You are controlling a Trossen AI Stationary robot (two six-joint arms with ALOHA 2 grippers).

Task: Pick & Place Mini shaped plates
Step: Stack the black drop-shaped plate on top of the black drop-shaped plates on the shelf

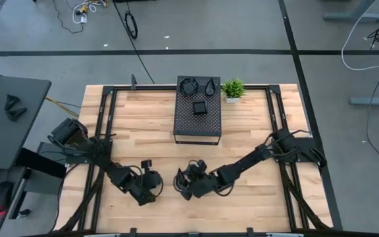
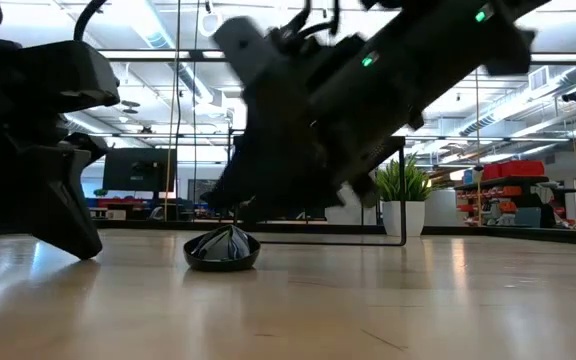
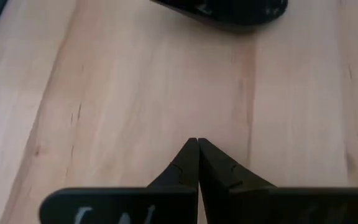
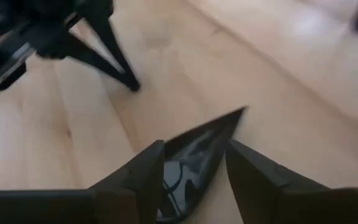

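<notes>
The right gripper (image 4: 191, 168) hangs low over the near middle of the wooden surface (image 1: 143, 118), its fingers (image 4: 143, 171) spread apart on either side of a glossy black teardrop plate (image 4: 199, 149) lying on the wood. In the low view the same plate (image 2: 223, 250) sits flat under the arm. Just beside it, the left gripper (image 3: 197, 149) points down at bare wood with its fingers pressed together, holding nothing. At the far edge, three more mini plates (image 1: 199, 92) rest on top of the black perforated box (image 1: 198, 122), next to a small potted plant (image 1: 233, 89).
</notes>
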